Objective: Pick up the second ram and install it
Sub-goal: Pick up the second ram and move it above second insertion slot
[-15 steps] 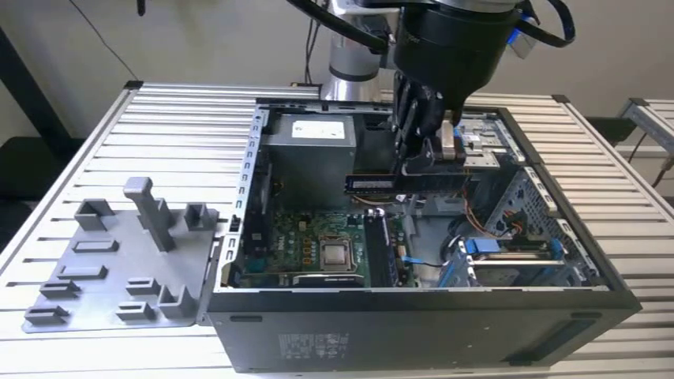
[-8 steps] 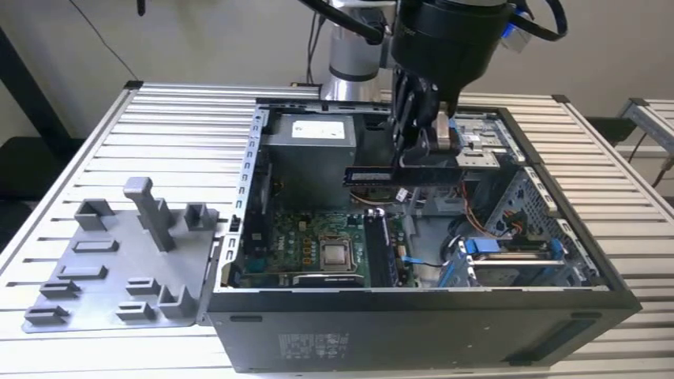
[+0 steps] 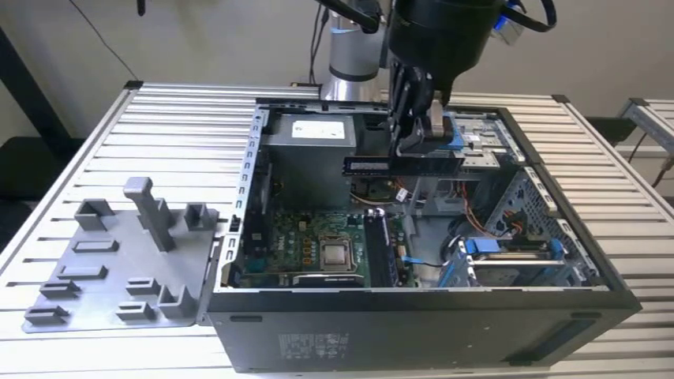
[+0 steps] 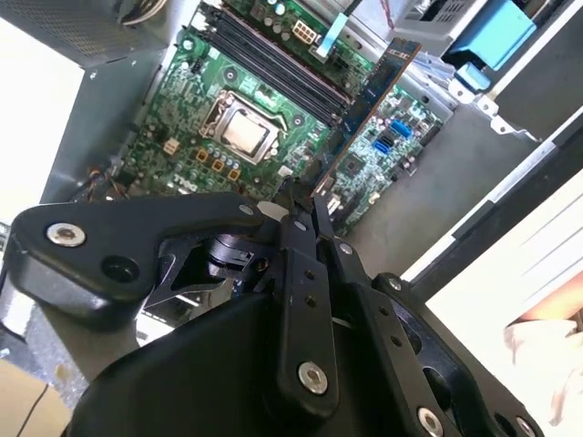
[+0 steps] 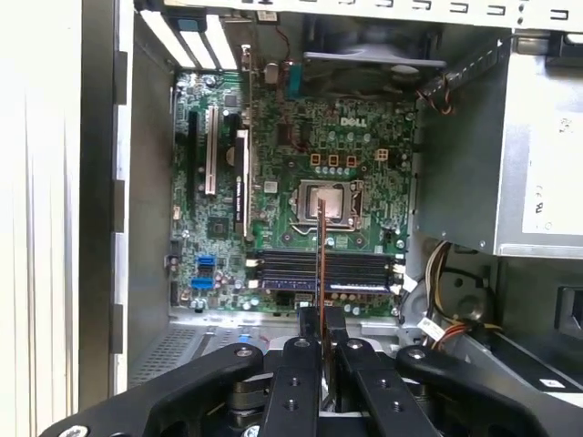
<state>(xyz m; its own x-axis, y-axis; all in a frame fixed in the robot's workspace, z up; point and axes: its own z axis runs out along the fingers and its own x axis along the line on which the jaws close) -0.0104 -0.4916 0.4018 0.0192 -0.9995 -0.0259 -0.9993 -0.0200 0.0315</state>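
In the exterior view, the black two-finger gripper (image 3: 424, 151) hangs above the open black computer case (image 3: 421, 324), clamped on the long, dark, flat second ram (image 3: 406, 165), which lies level. A grey plastic tray with posts (image 3: 106, 268) sits at the case's nine o'clock.

In the second wrist view, the fingers (image 4: 293, 238) pinch the stick between its ends.

In the first wrist view, it shows edge-on, a thin line over the green motherboard (image 5: 273, 182), crossing the black memory slots (image 5: 364, 270).
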